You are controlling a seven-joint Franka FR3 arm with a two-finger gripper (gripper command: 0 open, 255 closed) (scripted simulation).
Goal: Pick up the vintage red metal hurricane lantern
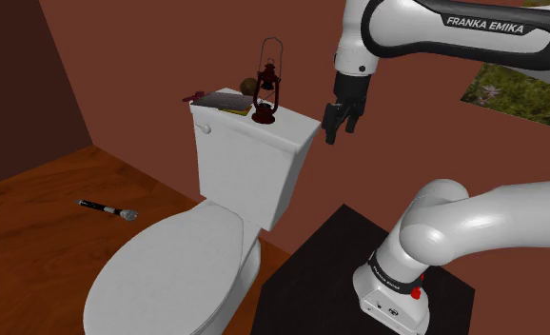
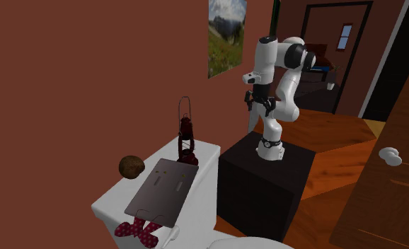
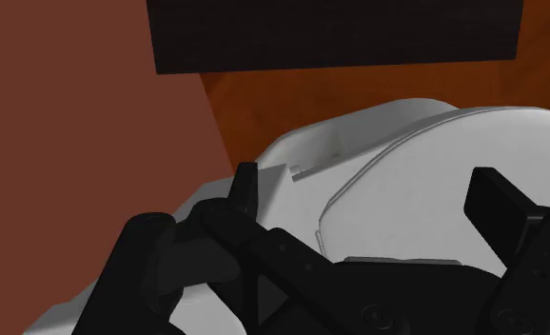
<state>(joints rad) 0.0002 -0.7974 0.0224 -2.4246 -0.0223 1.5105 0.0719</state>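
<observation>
Item: lantern (image 1: pixel 266 95), upright on tank (image 1: pixel 249 176), at the end nearest my arm (image 1: pixel 435 29). My claw (image 1: pixel 342 131): spread, empty, beside that tank end, apart. Risk, I judge: a sideways nudge topples the tall lantern off the tank.

A grey pad (image 1: pixel 224 99) and a brown ball (image 2: pixel 131 166) lie on the toilet tank (image 1: pixel 245 171); a black stick (image 1: pixel 108 209) lies on the floor beside it.
</observation>
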